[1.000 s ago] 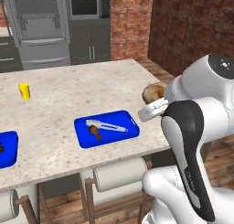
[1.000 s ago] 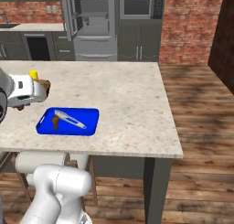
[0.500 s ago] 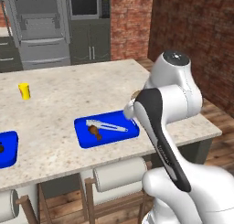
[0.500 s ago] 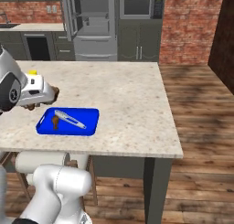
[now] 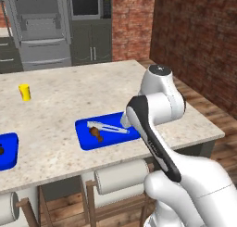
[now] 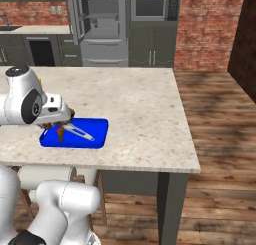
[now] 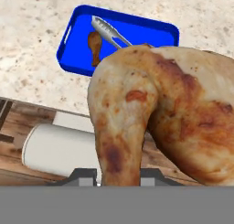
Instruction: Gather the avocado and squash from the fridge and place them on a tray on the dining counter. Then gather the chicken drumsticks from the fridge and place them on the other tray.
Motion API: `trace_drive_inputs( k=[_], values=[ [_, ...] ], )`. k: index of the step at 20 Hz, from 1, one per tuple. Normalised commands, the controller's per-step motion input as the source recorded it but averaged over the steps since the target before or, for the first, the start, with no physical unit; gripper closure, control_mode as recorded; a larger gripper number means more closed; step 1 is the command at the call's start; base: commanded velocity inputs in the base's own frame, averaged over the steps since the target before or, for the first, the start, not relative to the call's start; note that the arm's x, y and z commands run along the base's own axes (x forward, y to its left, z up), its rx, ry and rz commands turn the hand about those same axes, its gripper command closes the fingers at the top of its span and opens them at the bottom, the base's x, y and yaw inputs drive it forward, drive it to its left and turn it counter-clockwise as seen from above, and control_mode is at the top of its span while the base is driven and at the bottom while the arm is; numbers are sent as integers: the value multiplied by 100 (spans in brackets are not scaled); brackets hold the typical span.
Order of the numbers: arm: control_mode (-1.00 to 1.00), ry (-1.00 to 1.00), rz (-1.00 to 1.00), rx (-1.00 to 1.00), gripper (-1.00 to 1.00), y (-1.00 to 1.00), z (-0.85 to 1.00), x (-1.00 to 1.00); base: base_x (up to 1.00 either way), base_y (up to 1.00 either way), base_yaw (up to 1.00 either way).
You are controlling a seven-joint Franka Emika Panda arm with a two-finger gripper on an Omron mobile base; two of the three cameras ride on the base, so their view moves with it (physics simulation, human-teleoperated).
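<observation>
My gripper (image 7: 119, 175) is shut on a large golden-brown chicken drumstick (image 7: 160, 109) that hides its fingertips. Below it in the hand view lies a bright-blue tray (image 7: 155, 33) holding another drumstick (image 7: 94, 45) and metal tongs (image 7: 107, 33). In the right base view the gripper (image 6: 66, 120) hovers over that tray's (image 6: 97, 134) left end on the dining counter (image 6: 135, 104). The left base view shows the same tray (image 5: 88, 141) with its drumstick (image 5: 96, 134). The other tray (image 5: 9, 149) sits at the left edge with a dark lump, maybe the avocado (image 5: 1, 150). The squash is out of view.
The fridge (image 5: 39, 27) stands beyond the counter, beside a microwave (image 5: 85, 6). A small yellow cup (image 5: 24, 92) stands on the counter's far left. White stools (image 5: 121, 176) line the near side below the edge. A brick wall runs along the right.
The arm has moved down over the tray with tongs, carrying the drumstick. The gripper has stayed shut.
</observation>
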Motion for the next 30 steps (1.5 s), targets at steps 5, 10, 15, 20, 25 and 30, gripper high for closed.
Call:
trace_drive_inputs(
  k=[5, 10, 15, 20, 25, 30],
  values=[
    [-100, 4, 0, -6, 100, 1, -66, 63, 0, 0, 0],
    [-100, 0, -1, -1, 100, 18, -51, 72, 0, 0, 0],
    [-100, 0, -1, 0, 100, 19, -46, 69, 0, 0, 0],
    [-100, 7, 0, -1, 100, 13, -43, 57, 0, 0, 0],
    [-100, 9, 0, 0, 100, 10, -42, 57, 0, 0, 0],
    [-100, 9, 0, -1, 100, 11, -42, 57, 0, 0, 0]
  ],
)
